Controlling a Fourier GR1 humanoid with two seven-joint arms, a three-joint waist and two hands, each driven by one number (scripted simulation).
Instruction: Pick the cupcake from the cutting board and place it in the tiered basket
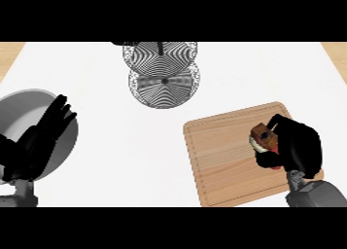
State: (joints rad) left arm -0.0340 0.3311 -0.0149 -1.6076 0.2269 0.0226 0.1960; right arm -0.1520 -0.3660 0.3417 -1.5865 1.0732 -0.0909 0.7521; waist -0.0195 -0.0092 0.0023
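Note:
A brown cupcake (pixel 263 136) sits on the right part of the wooden cutting board (pixel 219 155). My right hand (pixel 298 146) is curled round it from the right, with fingers wrapping its top and bottom, so only its left side shows. The tiered basket (pixel 163 82), made of black wire mesh with two round tiers, stands at the counter's far middle, well apart from the board. My left hand (pixel 43 138) rests open at the left, fingers up, over a grey bowl.
A large grey bowl (pixel 18 116) lies at the left edge under my left hand. The white counter (pixel 104 126) stretches between the bowl, the basket and the board. Wooden flooring shows at both far corners.

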